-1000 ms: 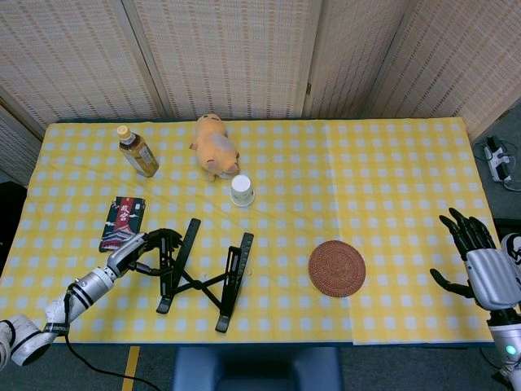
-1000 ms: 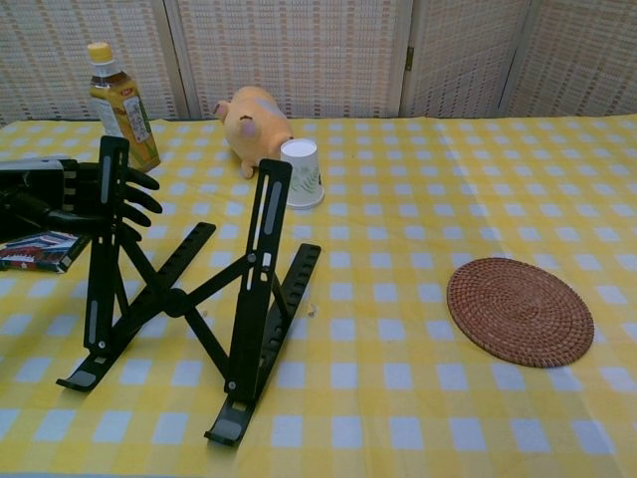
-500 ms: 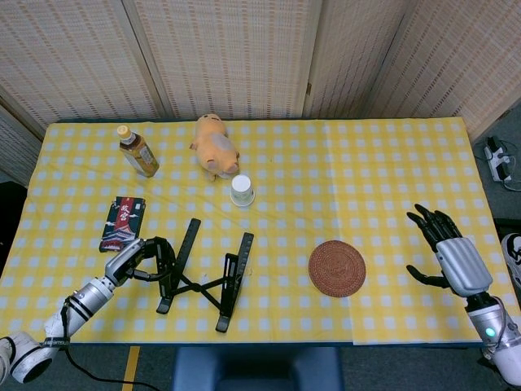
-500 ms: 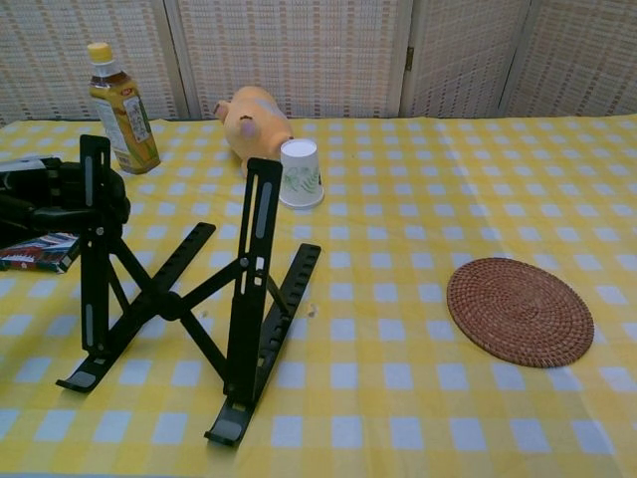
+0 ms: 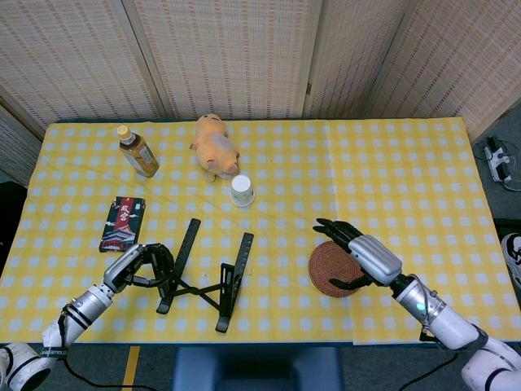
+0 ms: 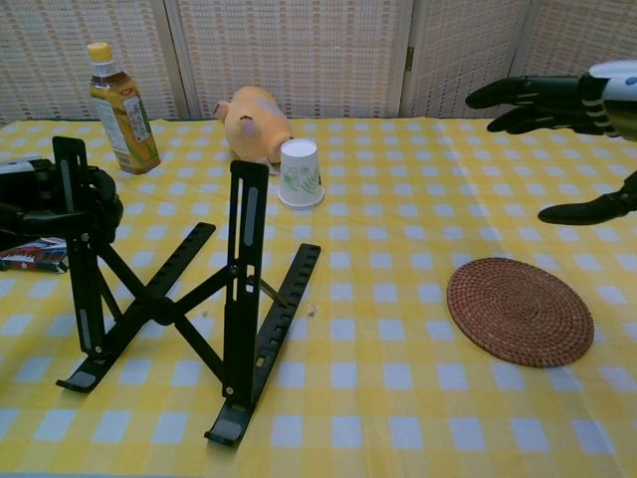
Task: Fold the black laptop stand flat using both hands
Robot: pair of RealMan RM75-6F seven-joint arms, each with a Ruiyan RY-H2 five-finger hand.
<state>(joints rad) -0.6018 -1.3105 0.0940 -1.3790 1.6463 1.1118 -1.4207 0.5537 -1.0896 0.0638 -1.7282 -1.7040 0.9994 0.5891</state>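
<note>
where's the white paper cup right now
The white paper cup stands left of centre on the table in the head view, just in front of the plush pig and behind the black laptop stand.

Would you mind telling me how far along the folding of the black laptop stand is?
Early stage. Done: the left hand grips the left upright of the black laptop stand. In hand: the right hand hovers open above the woven coaster, apart from the stand. Left: the stand's legs remain spread and raised, nothing folded flat.
</note>
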